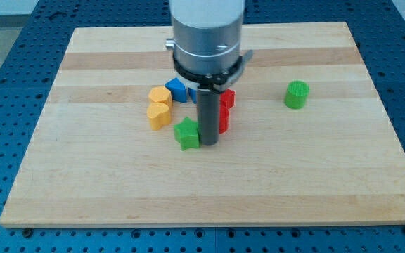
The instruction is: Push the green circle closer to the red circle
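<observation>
**Q:** So where was everything sitting on the wooden board [315, 176] in that shot?

**A:** My tip [209, 143] was down near the middle of the board, touching or just beside the green star [186, 133] on the star's right side. No fingers on this rig, just the straight dark rod, so nothing to call apart or together. Right behind the rod were two red blocks: one [228, 98] higher up, one [224, 118] lower, both half hidden, so I couldn't tell which was the red circle or what shape either was.

**Q:** And the green circle?

**A:** The green circle [296, 94] was off toward the view's right, standing alone, well apart from the reds and from my tip.

**Q:** Anything else in the cluster?

**A:** Yeah, on the view's left of the rod: an orange block [159, 94] with another orange block [159, 116] just below it, touching or nearly. A blue block [177, 90] sat beside the upper orange one, partly under the arm's grey housing.
</observation>
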